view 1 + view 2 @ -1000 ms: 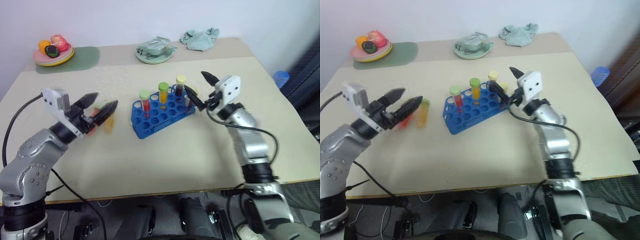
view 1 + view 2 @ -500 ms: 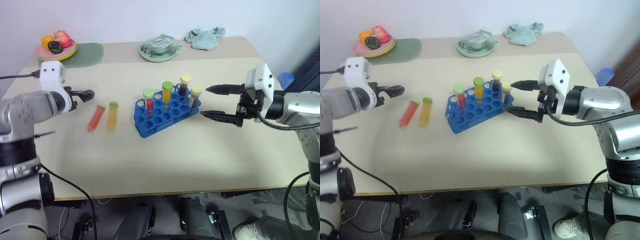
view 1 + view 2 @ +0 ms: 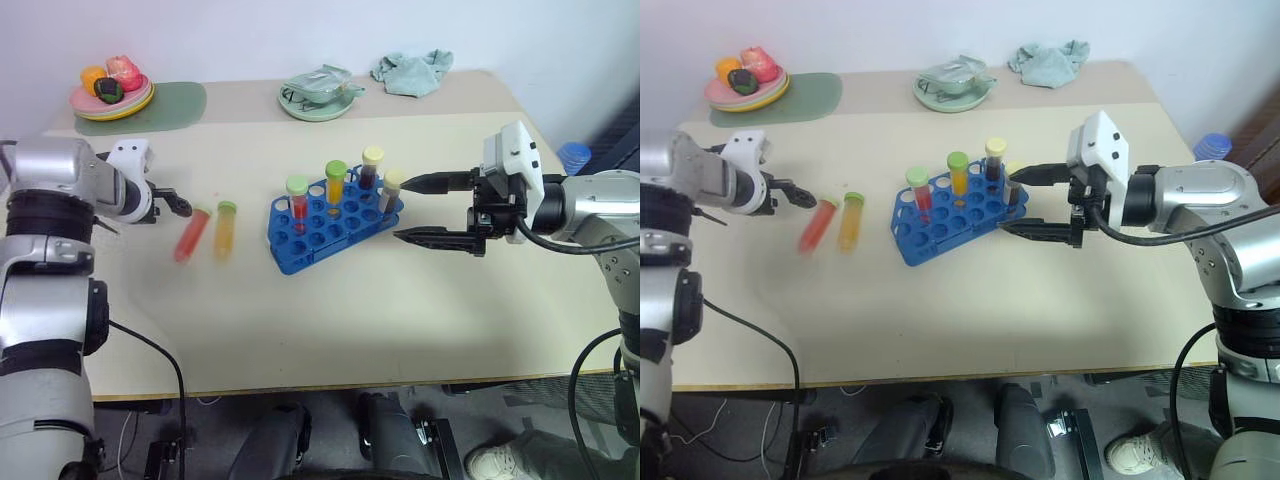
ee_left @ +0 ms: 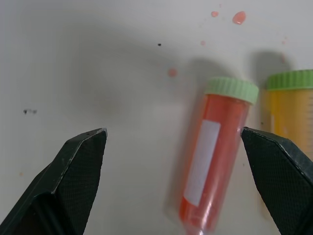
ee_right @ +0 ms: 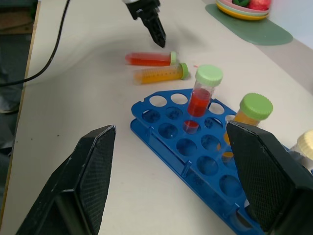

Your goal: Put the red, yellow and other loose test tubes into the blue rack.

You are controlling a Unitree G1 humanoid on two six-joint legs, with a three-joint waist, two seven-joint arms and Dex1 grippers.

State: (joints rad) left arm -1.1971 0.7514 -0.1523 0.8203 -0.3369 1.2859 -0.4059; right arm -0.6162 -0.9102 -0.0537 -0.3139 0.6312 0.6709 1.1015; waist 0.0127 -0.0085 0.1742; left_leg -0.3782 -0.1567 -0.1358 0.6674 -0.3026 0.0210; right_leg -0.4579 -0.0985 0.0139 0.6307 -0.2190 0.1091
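Blue rack stands near the middle of the table, holding four upright tubes: a red one with green cap, an orange one with green cap, a dark one with pale-yellow cap and another pale-capped one at the rack's right end. Two loose tubes lie side by side on the table to the left of the rack, apart from it: the red tube and the yellow tube, both with green caps pointing toward the far edge. Left gripper hangs just beside the red tube's cap, jaws spread wide and empty; in the wrist view the red tube lies between its fingers. Right gripper points level toward the rack's right end, jaws spread, holding nothing.
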